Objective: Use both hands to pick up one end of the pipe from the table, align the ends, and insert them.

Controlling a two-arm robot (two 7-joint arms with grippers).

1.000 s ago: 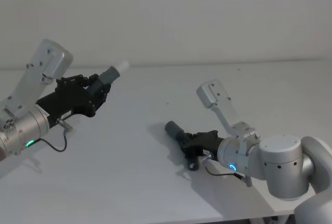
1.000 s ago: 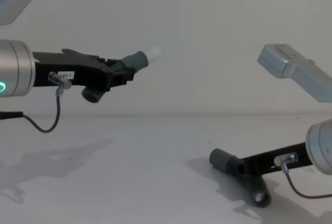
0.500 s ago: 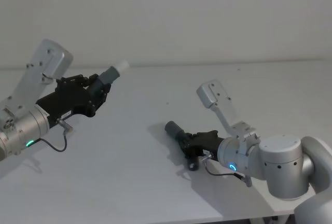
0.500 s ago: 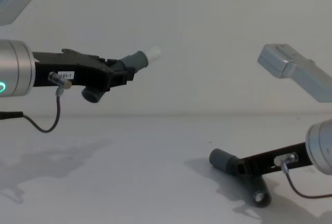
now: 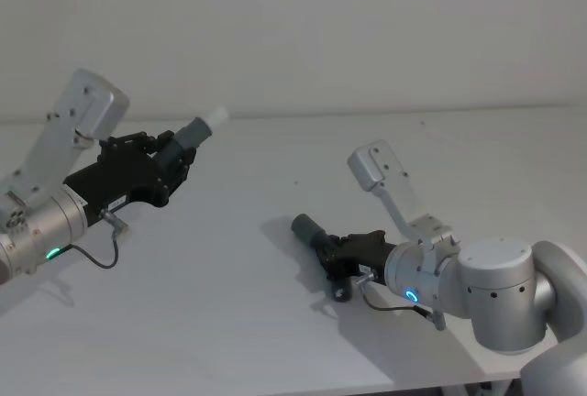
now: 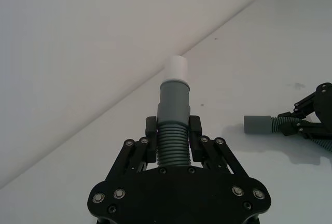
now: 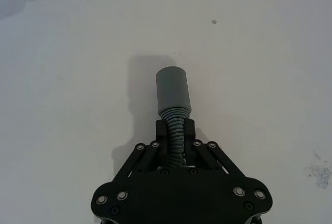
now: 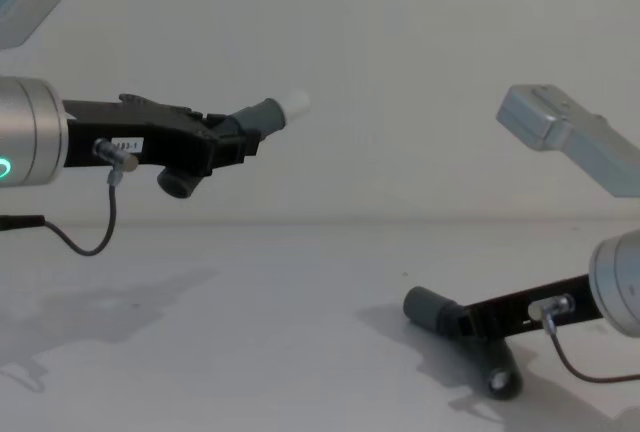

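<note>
My left gripper [image 5: 174,163] [image 8: 232,142] [image 6: 173,142] hangs above the table's left side, shut on the ribbed middle of one dark grey pipe piece [image 5: 194,131] [image 6: 174,99]. That piece's white tip [image 5: 216,115] [image 8: 296,104] [image 6: 176,68] points up and toward the right. Low at the right, my right gripper [image 5: 337,254] [image 8: 466,324] [image 7: 175,130] is shut on the ribs of the other pipe piece [image 5: 306,228] [image 8: 430,307] [image 7: 173,92]. This piece is held a little above the table [image 5: 229,258], its smooth grey cuff pointing left. The two ends are far apart.
A plain white wall [image 5: 367,29] rises behind the table's far edge. The right arm's silver body [image 5: 495,291] fills the near right corner. A thin black cable [image 8: 85,242] hangs under the left gripper.
</note>
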